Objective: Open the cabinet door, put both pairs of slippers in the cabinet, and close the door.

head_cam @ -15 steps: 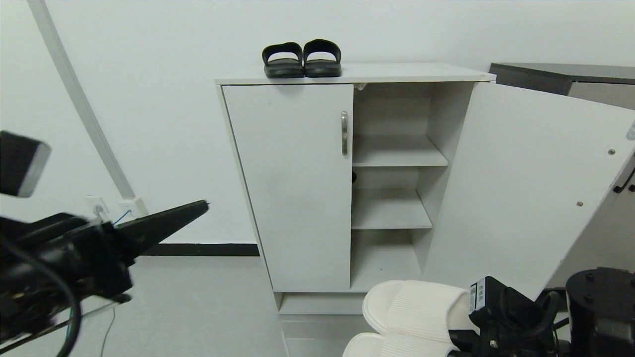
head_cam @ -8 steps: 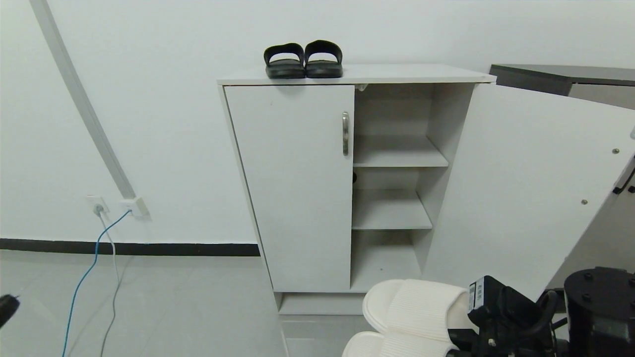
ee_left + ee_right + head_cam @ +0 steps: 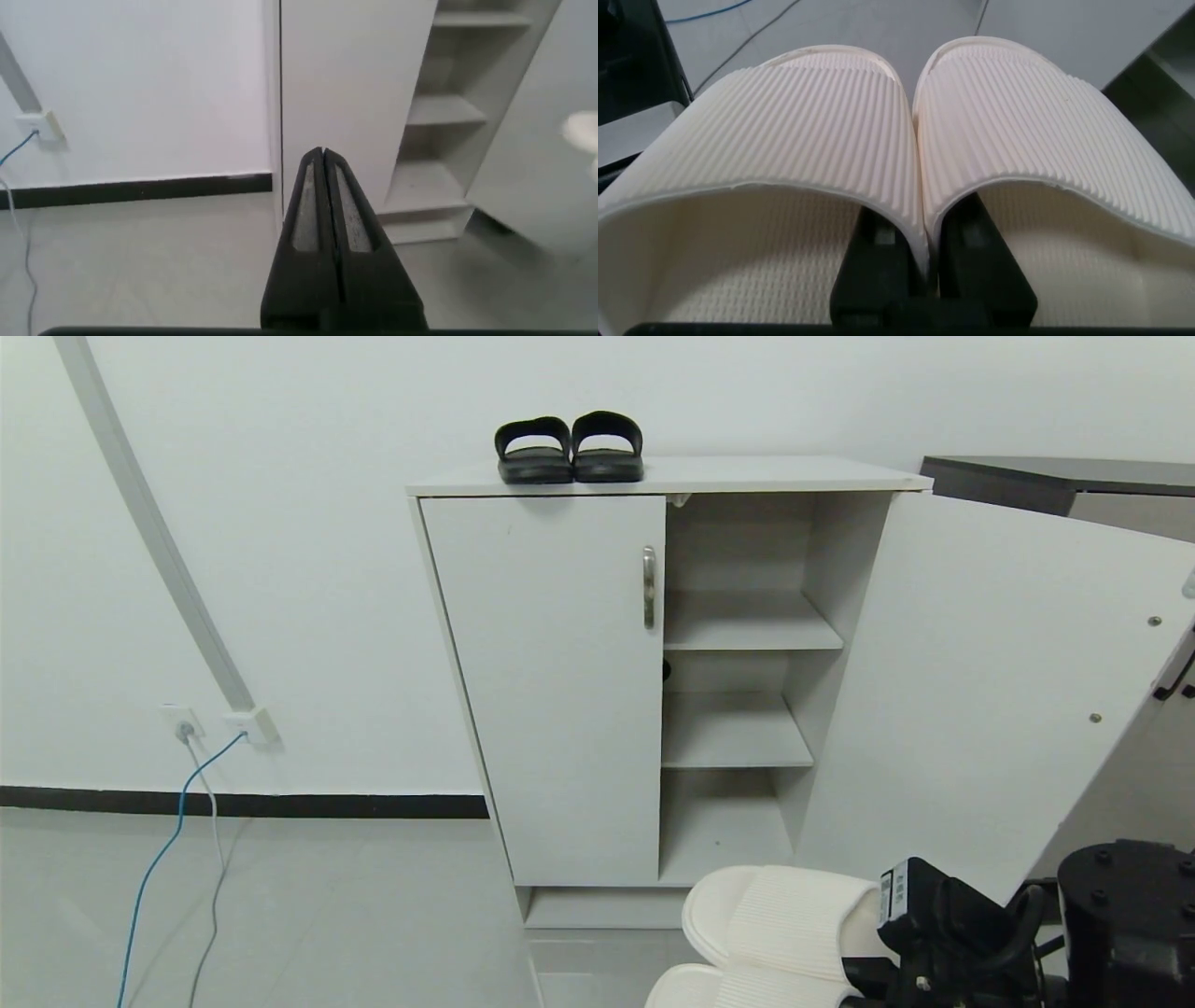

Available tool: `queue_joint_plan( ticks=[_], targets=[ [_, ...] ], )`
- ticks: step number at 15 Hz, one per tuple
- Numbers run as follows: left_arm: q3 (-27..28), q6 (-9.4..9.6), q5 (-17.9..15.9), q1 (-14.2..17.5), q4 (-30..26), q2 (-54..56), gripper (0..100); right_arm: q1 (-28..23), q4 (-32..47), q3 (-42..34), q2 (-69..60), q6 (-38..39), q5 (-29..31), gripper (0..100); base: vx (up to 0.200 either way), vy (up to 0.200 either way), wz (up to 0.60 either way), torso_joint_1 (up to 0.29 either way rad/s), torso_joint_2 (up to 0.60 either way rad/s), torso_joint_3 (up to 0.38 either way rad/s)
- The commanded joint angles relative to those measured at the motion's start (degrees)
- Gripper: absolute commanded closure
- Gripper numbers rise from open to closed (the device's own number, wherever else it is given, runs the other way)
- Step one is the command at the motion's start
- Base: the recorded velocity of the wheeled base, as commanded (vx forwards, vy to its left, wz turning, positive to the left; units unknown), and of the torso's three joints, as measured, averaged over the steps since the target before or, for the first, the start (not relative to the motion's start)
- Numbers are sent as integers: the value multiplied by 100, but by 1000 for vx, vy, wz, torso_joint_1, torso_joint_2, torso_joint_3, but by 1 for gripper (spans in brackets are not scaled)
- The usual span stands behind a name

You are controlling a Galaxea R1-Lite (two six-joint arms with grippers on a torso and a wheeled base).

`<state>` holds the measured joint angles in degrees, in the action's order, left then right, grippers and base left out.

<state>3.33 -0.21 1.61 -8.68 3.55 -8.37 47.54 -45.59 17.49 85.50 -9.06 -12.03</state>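
**Head view.** The cabinet has its right door swung wide open and its left door shut. The black slippers sit side by side on its top. The white slippers appear low, just in front of the open compartment.

**Left wrist view.** The left gripper has its fingers pressed together with nothing between them. It points toward the cabinet's lower part.

**Right wrist view.** The right gripper clamps the adjoining inner edges of the white pair.

The left tool points forward, its two fingers pressed flat together with nothing between them. The right tool sits low on the right, one finger inside each of the white slippers, pinching their adjoining inner walls.
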Motion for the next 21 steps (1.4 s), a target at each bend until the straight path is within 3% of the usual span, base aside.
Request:
queue_joint_plan(
  ticks=[1, 2, 4, 6, 7, 8, 9, 12, 15, 21],
  targets=[
    [-333, 73, -20, 15, -258, 328, 100, 1, -2, 8, 10, -8, -1, 100, 0, 0, 0, 0, 0, 0],
    [-315, 21, -20, 15, -451, 319, 100, 1, -2, 0, 1, -8, 8, 100, 0, 0, 0, 0, 0, 0],
    [-324, -129, 472, 33, -355, 328, 100, 1, -2, 0, -16, -8, 8, 100, 0, 0, 0, 0, 0, 0],
    [-324, -155, 463, 59, -355, 328, 100, 1, -2, 8, -16, -17, 8, 100, 0, 0, 0, 0, 0, 0],
    [-324, -94, 446, 341, -355, 328, 100, 1, -2, 8, -16, -17, 8, 100, 0, 0, 0, 0, 0, 0],
    [-324, 65, 314, 886, -355, 337, 100, 1, -2, 17, 1, -17, 8, 100, 0, 0, 0, 0, 0, 0],
    [-324, 126, -91, 1193, -364, 433, 100, 9, -2, 17, 10, -17, 8, 100, 0, 0, 0, 0, 0, 0],
    [-333, 232, -345, 859, -355, 820, 100, 9, -2, 44, 10, 0, 17, 100, 0, 0, 0, 0, 0, 0],
    [-333, 381, -389, 859, -355, 829, 100, 1, -11, 132, 168, 9, 34, 100, 0, 0, 0, 0, 0, 0],
    [-333, 328, -389, 859, -355, 829, 100, -17, -415, 342, 713, 44, 465, 100, 0, 0, 0, 0, 0, 0]
  ],
)
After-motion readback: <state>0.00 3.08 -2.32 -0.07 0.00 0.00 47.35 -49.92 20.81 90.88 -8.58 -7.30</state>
